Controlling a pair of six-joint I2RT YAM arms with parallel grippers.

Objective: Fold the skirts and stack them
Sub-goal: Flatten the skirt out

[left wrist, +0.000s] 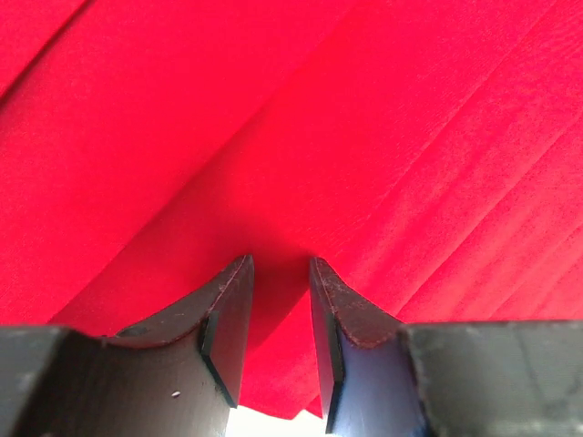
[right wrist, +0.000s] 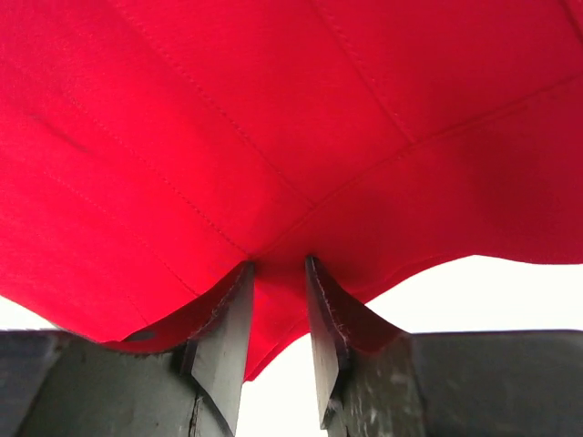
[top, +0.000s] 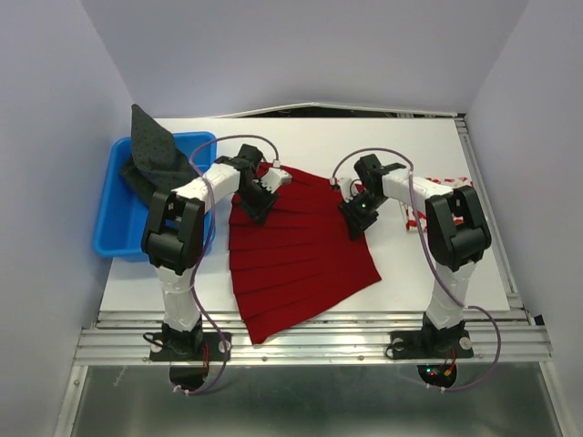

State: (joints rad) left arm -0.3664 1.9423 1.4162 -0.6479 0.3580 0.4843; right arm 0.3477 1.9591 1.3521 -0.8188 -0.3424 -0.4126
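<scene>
A flat white table (top: 455,273) is enclosed by plain pale walls on three sides. A ribbed metal rail (top: 310,341) is fitted along the table's near edge, and both arm bases are bolted to it.

The deep-red pleated skirt (top: 291,264) is spread flat at the centre of the table. It is fan-shaped, narrow at its right side and widening toward the left. Straight pressed pleats run across it. In the left wrist view (left wrist: 364,137) and the right wrist view (right wrist: 273,109) the cloth is seen as matte and finely woven, with stitched seam lines.

Left of the deep-red pleated skirt, a rectangular blue plastic bin (top: 118,214) is placed at the table's edge. The dark grey skirt (top: 155,150) is draped over the bin's far rim, with one pointed corner raised.

Right of the deep-red pleated skirt, the white skirt with red flower print (top: 446,182) is partly hidden behind the right arm.

The left gripper (top: 258,211) (left wrist: 278,264) is set on the left border of the deep-red pleated skirt. Its jaws are partly open over the cloth.

The right gripper (top: 353,218) (right wrist: 276,264) is set on the right border. Its jaws are partly open over the same cloth.
</scene>
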